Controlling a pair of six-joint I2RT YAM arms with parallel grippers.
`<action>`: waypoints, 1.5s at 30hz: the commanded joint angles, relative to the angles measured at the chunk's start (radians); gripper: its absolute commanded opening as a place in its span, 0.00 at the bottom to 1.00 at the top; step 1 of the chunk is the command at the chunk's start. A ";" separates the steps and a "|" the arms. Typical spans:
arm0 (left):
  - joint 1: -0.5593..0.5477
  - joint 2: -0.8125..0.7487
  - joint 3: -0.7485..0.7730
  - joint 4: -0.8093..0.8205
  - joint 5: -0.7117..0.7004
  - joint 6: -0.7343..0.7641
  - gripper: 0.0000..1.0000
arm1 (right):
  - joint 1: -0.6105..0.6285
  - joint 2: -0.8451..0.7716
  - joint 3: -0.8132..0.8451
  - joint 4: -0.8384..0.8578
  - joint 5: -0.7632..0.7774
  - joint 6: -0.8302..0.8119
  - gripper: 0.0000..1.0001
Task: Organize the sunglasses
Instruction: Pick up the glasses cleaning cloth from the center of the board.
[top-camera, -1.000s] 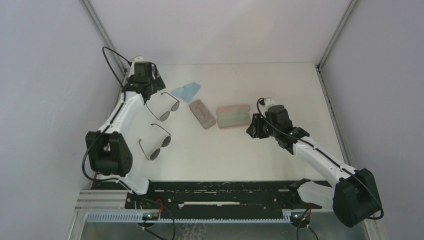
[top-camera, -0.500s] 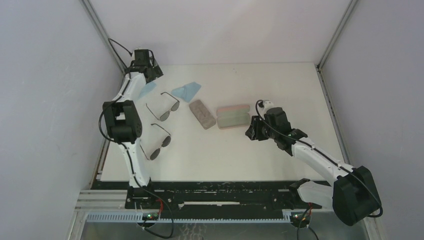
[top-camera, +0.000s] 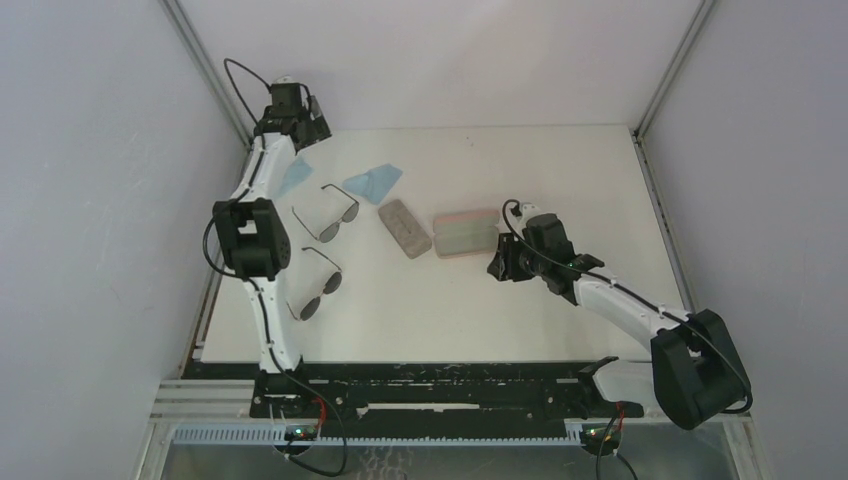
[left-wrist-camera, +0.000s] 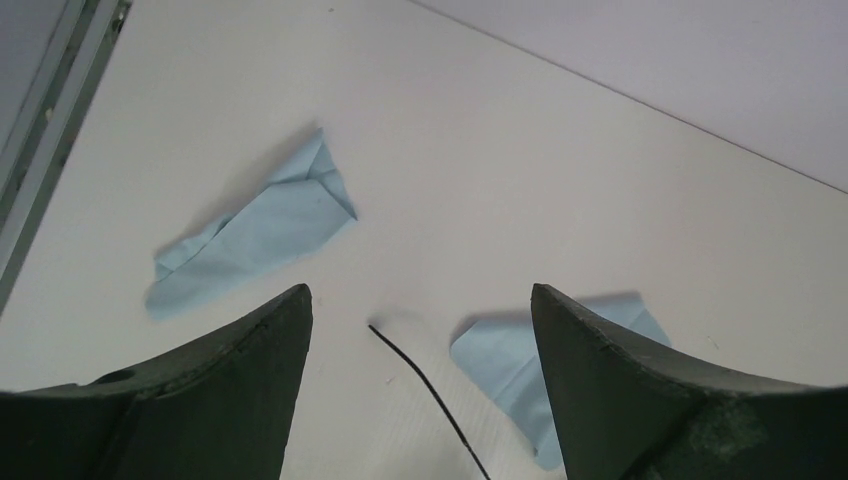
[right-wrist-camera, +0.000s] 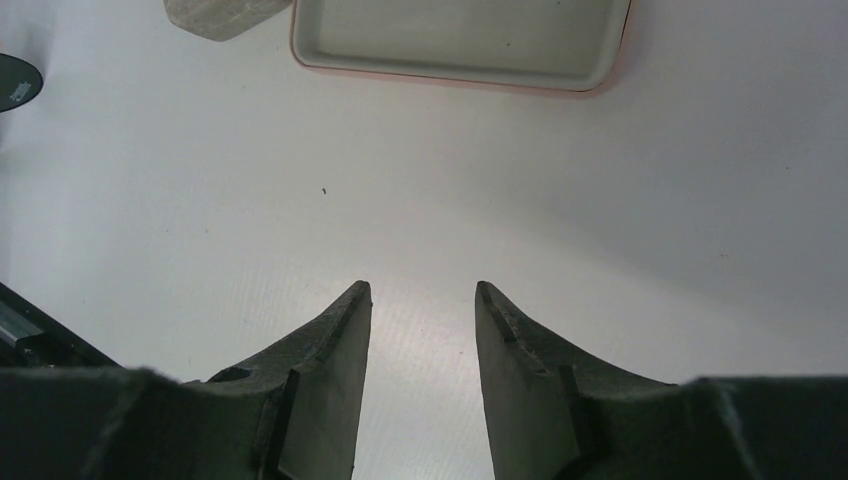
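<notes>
Two pairs of sunglasses lie on the left of the white table: the larger squarish pair (top-camera: 328, 215) and, nearer me, the round pair (top-camera: 315, 290). My left gripper (top-camera: 303, 133) hovers at the far left corner, beyond both pairs. It is open and holds nothing. In the left wrist view its gripper (left-wrist-camera: 420, 300) frames a thin black temple arm (left-wrist-camera: 425, 385) of the squarish pair. My right gripper (top-camera: 495, 268) is open and empty just in front of the open pink case (top-camera: 467, 232). The right wrist view shows this gripper (right-wrist-camera: 422, 290) over bare table, with a dark lens (right-wrist-camera: 15, 80) at the left edge.
A closed grey-brown case (top-camera: 405, 228) lies left of the pink case, whose rim (right-wrist-camera: 460, 72) shows at the top of the right wrist view. Two light blue cloths (top-camera: 372, 182) (top-camera: 293, 178) lie at the far left, also as cloth (left-wrist-camera: 255, 235) and cloth (left-wrist-camera: 515, 365). Walls stand close on the left.
My left arm has swung up and back into the far left corner, uncovering the second blue cloth. The right gripper has edged slightly left, closer to the pink case.
</notes>
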 joint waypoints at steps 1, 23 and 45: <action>-0.061 0.024 0.129 -0.034 0.054 0.098 0.84 | -0.004 0.005 0.018 0.063 -0.015 0.009 0.42; -0.192 0.182 0.212 -0.259 0.104 0.128 0.76 | 0.002 0.041 0.025 0.060 -0.040 -0.013 0.42; -0.235 0.263 0.254 -0.328 0.095 0.162 0.66 | 0.002 0.045 0.026 0.049 -0.043 -0.014 0.42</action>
